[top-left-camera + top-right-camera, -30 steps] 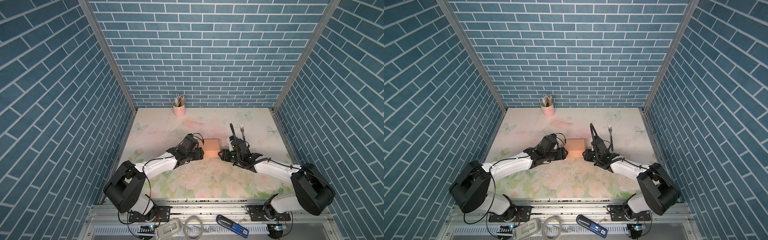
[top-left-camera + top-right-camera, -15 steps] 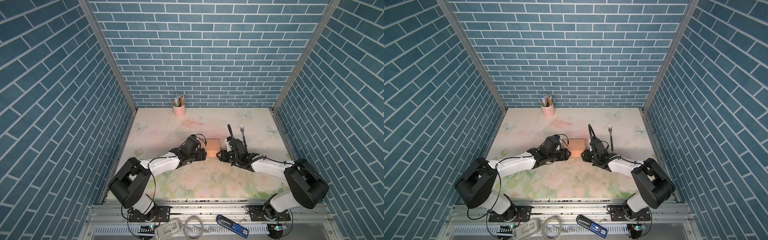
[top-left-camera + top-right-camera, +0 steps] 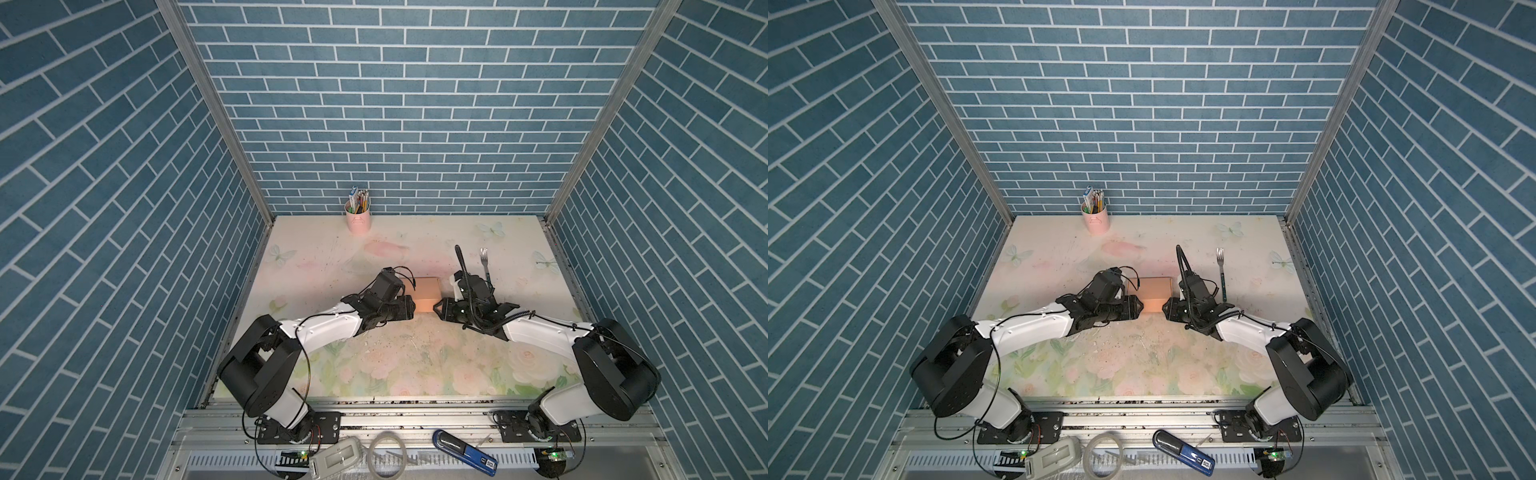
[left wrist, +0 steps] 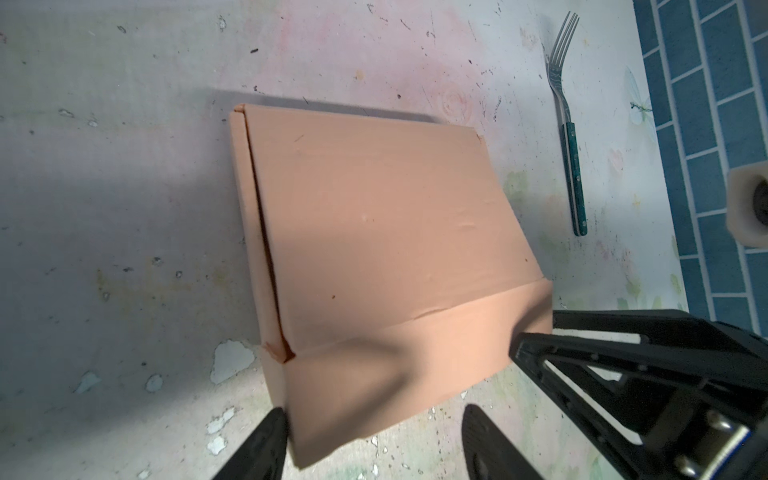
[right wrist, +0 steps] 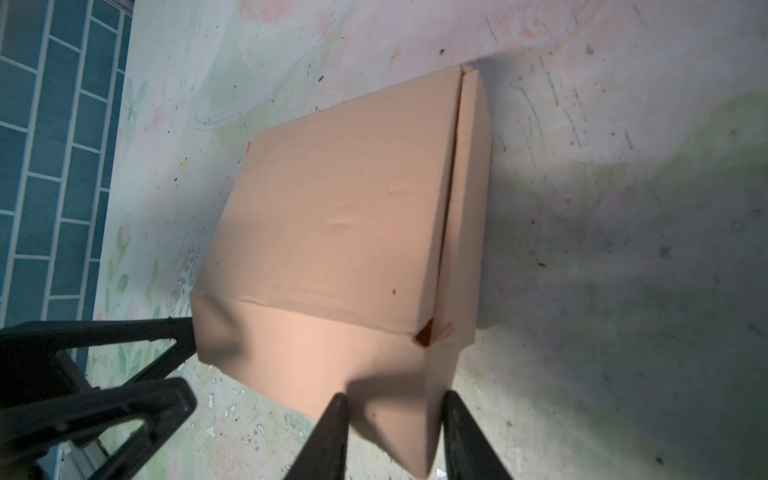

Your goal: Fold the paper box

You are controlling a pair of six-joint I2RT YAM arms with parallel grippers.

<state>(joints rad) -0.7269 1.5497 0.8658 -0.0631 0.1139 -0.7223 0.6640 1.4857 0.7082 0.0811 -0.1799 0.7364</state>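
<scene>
Top views both put the paper box (image 3: pixel 427 291) on the table (image 3: pixel 332 257) near its middle, lid down, long axis seemingly running nine to three. Where are the tools?

One at each corner of its near wall. The left tool (image 3: pixel 412 308) is at the box's seven o'clock corner, the right tool (image 3: pixel 437 307) at its five o'clock corner, so neither arm is nearer.

Is either holding it?

In the right wrist view the right tool's fingers (image 5: pixel 328 440) stand partway closed with that corner filling the gap, and both appear to press on it; I'd call that a pinch. The left tool stands wide: in the left wrist view one finger (image 4: pixel 266 449) touches its corner, the other sits just clear of the near wall. It grips nothing.

What does the next move turn on?

My guess: the near wall faces six o'clock, so any tucking or pressing goes toward twelve. A narrow slit shows along each side wall.
</scene>
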